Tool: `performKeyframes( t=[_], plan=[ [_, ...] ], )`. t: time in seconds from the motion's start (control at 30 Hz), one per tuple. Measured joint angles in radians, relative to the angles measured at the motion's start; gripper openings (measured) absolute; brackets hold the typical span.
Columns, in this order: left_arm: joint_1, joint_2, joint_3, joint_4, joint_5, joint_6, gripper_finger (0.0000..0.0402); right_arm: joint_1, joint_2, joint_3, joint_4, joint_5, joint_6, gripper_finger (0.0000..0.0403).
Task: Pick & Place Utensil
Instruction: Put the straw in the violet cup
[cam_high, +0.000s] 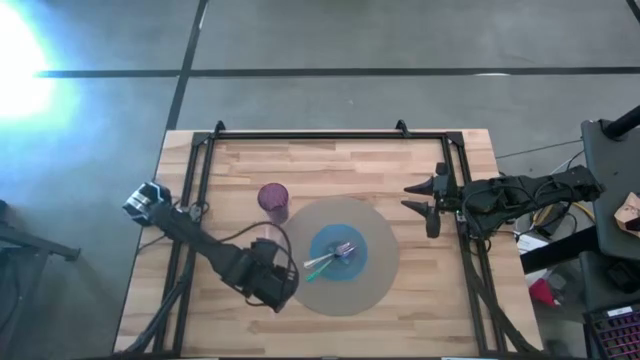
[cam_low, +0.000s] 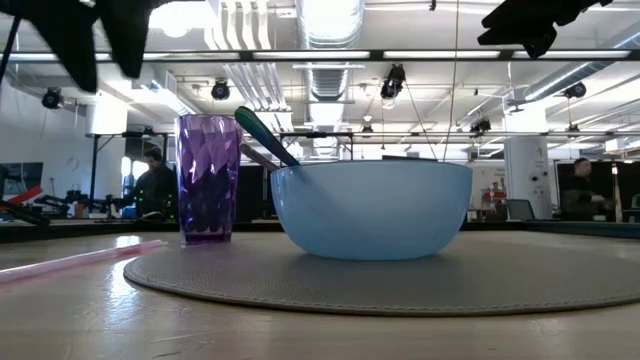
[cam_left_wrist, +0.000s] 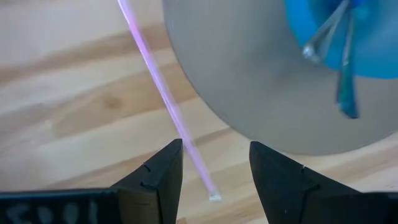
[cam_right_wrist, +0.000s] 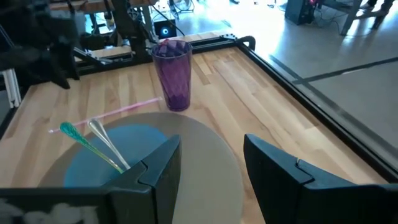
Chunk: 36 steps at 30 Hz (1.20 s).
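Right now the left gripper (cam_left_wrist: 211, 171) has its jaws apart and empty, hanging low over the wooden table (cam_high: 230, 165) with the end of a pink straw (cam_left_wrist: 163, 93) lying on the wood between its 2 fingers (cam_left_wrist: 158, 171). That straw runs away from the fingers along the edge of the round grey mat (cam_high: 385, 262), not on it. Out on the mat sits the blue bowl (cam_high: 357, 262), and inside it lean 2 utensils: a teal-handled one (cam_right_wrist: 78, 138) and a clear-handled one (cam_right_wrist: 104, 140), their handles poking over the rim toward the left arm. Just off the mat, on bare wood, stands the purple cup (cam_high: 274, 200), upright. Over on the far side, the right gripper (cam_high: 428, 198) waits near the table's right rail, jaws apart too, gripping nothing, well clear of bowl and mat.
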Motion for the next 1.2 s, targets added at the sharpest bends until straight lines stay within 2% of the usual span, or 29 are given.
performKeyframes(
  t=[0.23, 0.47, 0.9, 1.2],
  plan=[
    [-0.028, -0.03, -0.184, 0.239, 0.003, -0.063, 0.0177, 0.0, 0.0, 0.0, 0.0, 0.0, -0.003, 0.0169],
    [-0.034, -0.031, -0.283, 0.312, 0.012, -0.108, 0.0177, 0.0, 0.0, 0.0, 0.0, 0.0, -0.001, 0.0169],
    [-0.029, -0.014, -0.345, 0.315, 0.007, -0.169, 0.0177, 0.0, 0.0, 0.0, 0.002, 0.0, 0.0, 0.0169],
    [0.001, 0.017, -0.31, 0.309, 0.018, -0.103, 0.0177, 0.0, 0.0, 0.0, 0.002, 0.0, 0.0, 0.0169]
  ],
)
